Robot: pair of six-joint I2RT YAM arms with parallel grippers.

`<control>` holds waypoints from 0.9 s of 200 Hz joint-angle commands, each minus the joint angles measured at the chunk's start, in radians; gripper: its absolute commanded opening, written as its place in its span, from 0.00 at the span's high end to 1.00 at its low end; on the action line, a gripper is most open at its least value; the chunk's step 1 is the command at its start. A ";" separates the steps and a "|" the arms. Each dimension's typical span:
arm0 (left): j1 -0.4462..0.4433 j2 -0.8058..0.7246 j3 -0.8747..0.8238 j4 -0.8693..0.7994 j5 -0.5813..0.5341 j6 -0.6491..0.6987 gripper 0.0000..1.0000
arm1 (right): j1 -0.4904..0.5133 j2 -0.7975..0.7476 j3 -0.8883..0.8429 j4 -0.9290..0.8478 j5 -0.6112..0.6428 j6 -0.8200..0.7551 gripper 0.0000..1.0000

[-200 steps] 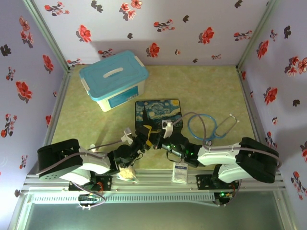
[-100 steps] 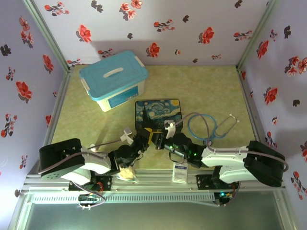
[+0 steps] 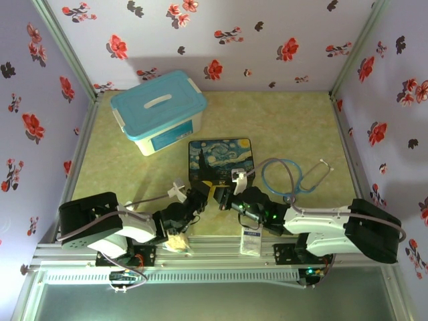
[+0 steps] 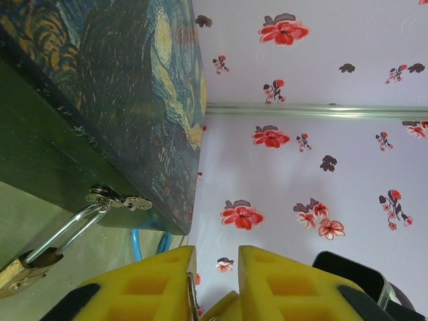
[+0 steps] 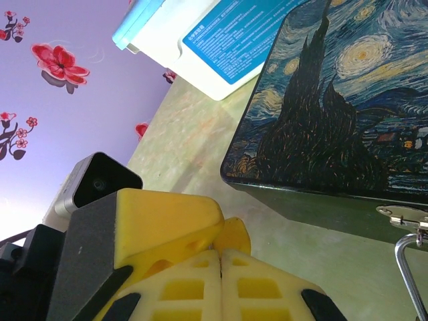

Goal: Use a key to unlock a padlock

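top external: the painted tin [image 3: 221, 157] is seen on the surface [image 3: 287, 120]. the left pincer [image 3: 206, 192] and the right pincer [image 3: 225, 195] are brought together at its near edge, almost touching.

left wrist: the padlock [image 4: 19, 273] is found low and to the left of the pincer, well clear of its pads. the shackle [image 4: 67, 231] is threaded through the hasp [image 4: 124, 200] on the tin's front wall. the long axis is slanted from the hasp down-left to the brass body, so the keyhole end is judged to face away from the tin. the pads are held with a narrow gap.

right wrist: the pads are pressed together. whether the key is nipped between them cannot be told. the shackle is seen at the far right under the hasp, so the lock lies to the right. the left arm is judged slightly nearer the body.
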 commanded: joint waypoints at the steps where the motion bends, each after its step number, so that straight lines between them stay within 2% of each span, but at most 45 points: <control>1: -0.004 0.014 0.004 0.004 -0.036 0.036 0.83 | 0.008 -0.020 -0.012 0.003 0.020 -0.022 0.97; 22: -0.003 0.025 0.003 0.006 -0.035 0.031 0.94 | 0.008 -0.027 -0.018 0.004 0.026 -0.022 0.97; 85: -0.004 0.009 0.004 -0.011 -0.040 0.081 1.00 | 0.008 -0.099 -0.034 -0.057 0.051 -0.040 0.94; 95: -0.004 0.002 0.005 -0.012 -0.040 0.102 1.00 | 0.006 -0.120 -0.039 -0.066 0.045 -0.048 0.87; 102: -0.004 -0.007 0.006 -0.016 -0.043 0.124 1.00 | 0.003 -0.144 -0.046 -0.080 0.040 -0.056 0.77; 126: -0.003 -0.094 0.028 -0.146 -0.042 0.206 1.00 | -0.040 -0.286 -0.066 -0.191 0.021 -0.062 0.17; 132: -0.005 -0.127 0.041 -0.211 -0.042 0.230 1.00 | -0.066 -0.321 -0.064 -0.228 -0.013 -0.056 0.08; 147: -0.003 -0.224 0.096 -0.400 -0.041 0.306 1.00 | -0.187 -0.383 -0.048 -0.303 -0.204 -0.053 0.06; 162: -0.004 -0.305 0.168 -0.600 -0.041 0.392 1.00 | -0.280 -0.411 -0.062 -0.276 -0.378 -0.036 0.08; 180: -0.002 -0.356 0.194 -0.622 -0.013 0.515 1.00 | -0.352 -0.419 -0.090 -0.141 -0.556 0.001 0.14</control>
